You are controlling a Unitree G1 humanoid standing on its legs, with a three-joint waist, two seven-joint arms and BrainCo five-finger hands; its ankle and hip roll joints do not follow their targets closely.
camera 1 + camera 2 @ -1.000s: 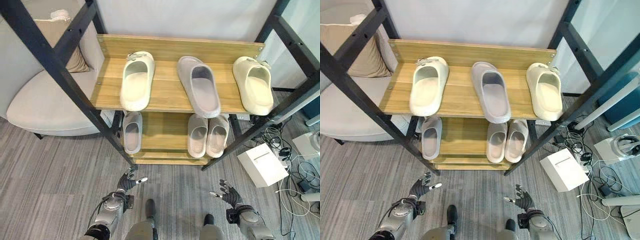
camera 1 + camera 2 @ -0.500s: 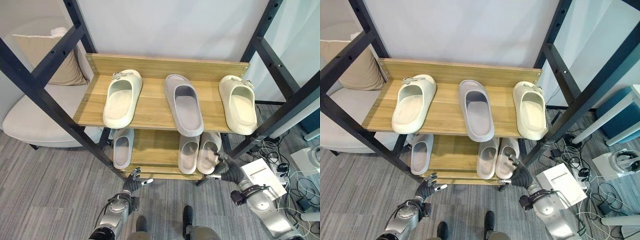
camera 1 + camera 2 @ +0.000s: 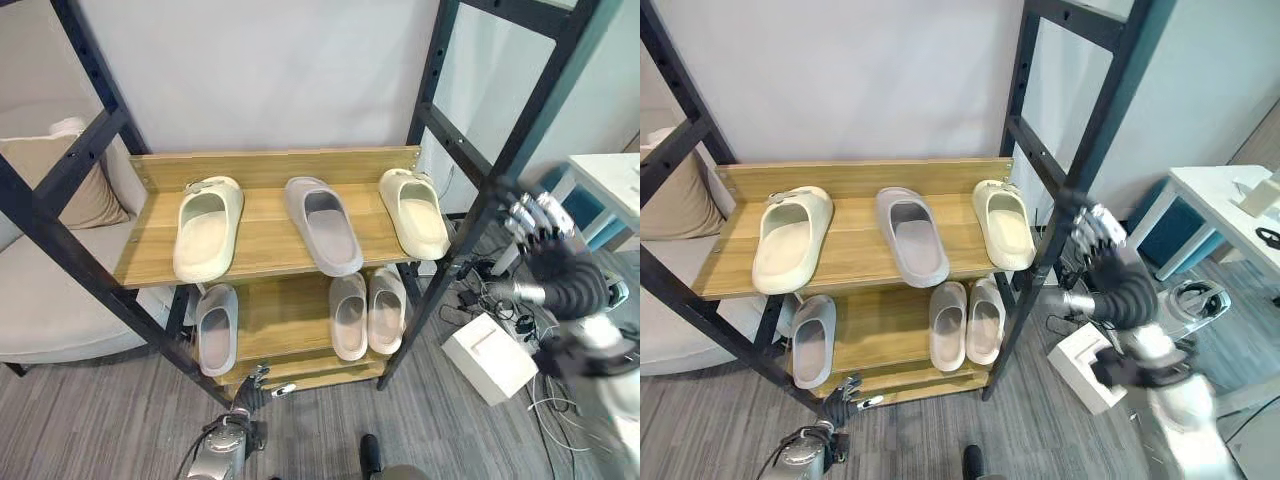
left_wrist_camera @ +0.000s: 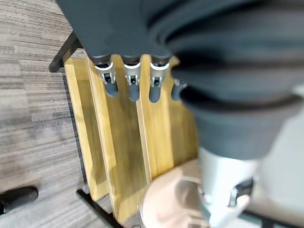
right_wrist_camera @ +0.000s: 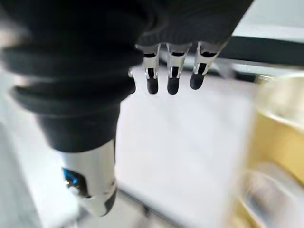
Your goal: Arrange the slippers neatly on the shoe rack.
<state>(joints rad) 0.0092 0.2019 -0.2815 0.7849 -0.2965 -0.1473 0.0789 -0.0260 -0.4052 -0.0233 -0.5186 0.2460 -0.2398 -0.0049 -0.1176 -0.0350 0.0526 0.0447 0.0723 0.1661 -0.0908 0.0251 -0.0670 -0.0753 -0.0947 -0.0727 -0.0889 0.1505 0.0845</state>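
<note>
Rack (image 3: 270,240), frame centre: wood shelves, black frame. Top shelf, soles down, left to right: cream slipper (image 3: 207,227), grey slipper (image 3: 324,224) angled, cream slipper (image 3: 413,211). Lower shelf: grey slipper (image 3: 216,327) left, grey pair (image 3: 366,312) touching, right.

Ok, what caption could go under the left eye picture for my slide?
Six slippers sit on the wooden shoe rack while the robot's open right hand is raised beside it.

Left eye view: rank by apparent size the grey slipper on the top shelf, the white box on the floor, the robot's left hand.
1. Grey slipper and white box: similar extent, too close to rank.
2. Left hand: clearly smallest, low by the rack's foot.
</note>
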